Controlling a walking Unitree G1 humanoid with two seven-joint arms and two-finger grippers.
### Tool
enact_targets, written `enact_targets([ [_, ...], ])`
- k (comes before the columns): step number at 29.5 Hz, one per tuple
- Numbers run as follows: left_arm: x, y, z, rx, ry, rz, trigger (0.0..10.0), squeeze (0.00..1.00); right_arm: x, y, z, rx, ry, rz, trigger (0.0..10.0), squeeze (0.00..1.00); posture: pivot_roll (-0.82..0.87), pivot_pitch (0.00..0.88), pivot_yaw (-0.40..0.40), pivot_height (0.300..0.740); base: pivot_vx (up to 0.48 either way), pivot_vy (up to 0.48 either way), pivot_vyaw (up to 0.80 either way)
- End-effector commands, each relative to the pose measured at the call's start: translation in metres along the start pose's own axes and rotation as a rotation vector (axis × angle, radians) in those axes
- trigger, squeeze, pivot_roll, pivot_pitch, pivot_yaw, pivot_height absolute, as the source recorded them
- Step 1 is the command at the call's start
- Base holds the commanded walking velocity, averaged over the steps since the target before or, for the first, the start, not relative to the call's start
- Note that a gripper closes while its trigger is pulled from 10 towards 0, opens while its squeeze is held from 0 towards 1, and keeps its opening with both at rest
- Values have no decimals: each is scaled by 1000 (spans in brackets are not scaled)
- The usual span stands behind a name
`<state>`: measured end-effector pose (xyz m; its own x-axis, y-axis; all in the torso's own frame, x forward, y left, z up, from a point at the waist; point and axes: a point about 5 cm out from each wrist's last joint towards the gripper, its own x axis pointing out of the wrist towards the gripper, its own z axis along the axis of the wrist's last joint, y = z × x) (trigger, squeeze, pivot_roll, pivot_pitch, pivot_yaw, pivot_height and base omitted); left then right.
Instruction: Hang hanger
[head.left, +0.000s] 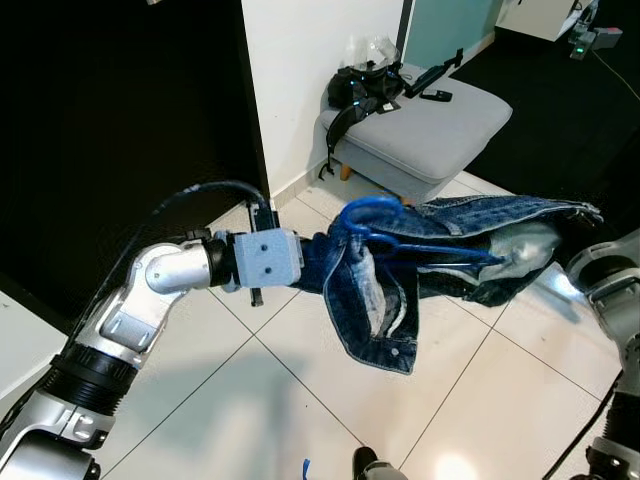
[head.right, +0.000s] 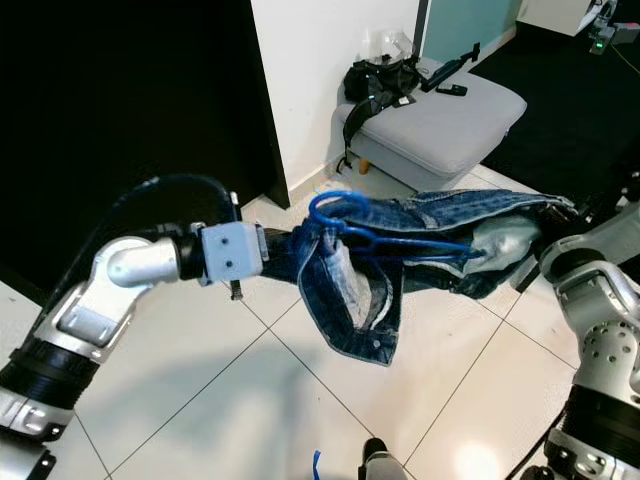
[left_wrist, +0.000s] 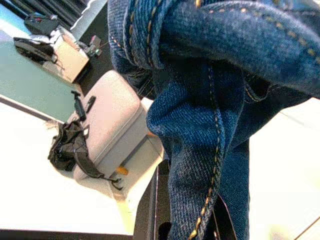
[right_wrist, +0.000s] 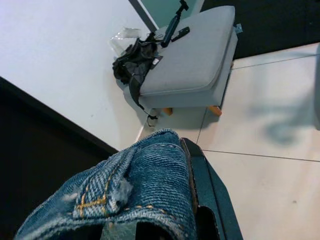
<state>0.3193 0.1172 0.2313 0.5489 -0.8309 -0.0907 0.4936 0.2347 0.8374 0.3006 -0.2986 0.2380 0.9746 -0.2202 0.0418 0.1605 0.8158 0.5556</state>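
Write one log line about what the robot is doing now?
jeans on blue hanger | held up between left gripper and right gripper | not hung

You see a floor of white tiles (head.left: 250, 400) with dark joints. On it, far and to the right, stands a grey padded stool (head.left: 440, 125). A black bag (head.left: 362, 90) and a black handle-like item (head.left: 432, 75) lie on the stool.

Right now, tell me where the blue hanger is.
In the left eye view the blue hanger lies on the jeans stretched between both arms, above the tiled floor, in front of the grey stool.
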Motion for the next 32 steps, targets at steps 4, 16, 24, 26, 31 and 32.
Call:
enact_targets([
  [4,-5,2,-16,51,130,30,10000,0,-2,5,13,7,-59,18,0,0,13,209,21,740,0,0,0],
  [16,-8,28,-41,-182,337,520,10000,0,-3,35,-7,-12,0,112,0,0,6,183,26,740,0,0,0],
  [24,4,15,-45,-377,365,631,10000,0,-8,61,-35,-18,72,177,0,0,5,176,33,740,0,0,0],
  [26,20,4,-38,-412,341,611,10000,0,-7,73,-45,-23,95,202,0,0,16,200,40,740,0,0,0],
  [31,32,-11,-32,-440,351,582,10000,0,-6,82,-47,-28,91,217,0,0,11,188,55,740,0,0,0],
  [32,32,-11,-32,-440,351,582,10000,0,-6,82,-47,-28,91,217,0,0,11,188,55,740,0,0,0],
])
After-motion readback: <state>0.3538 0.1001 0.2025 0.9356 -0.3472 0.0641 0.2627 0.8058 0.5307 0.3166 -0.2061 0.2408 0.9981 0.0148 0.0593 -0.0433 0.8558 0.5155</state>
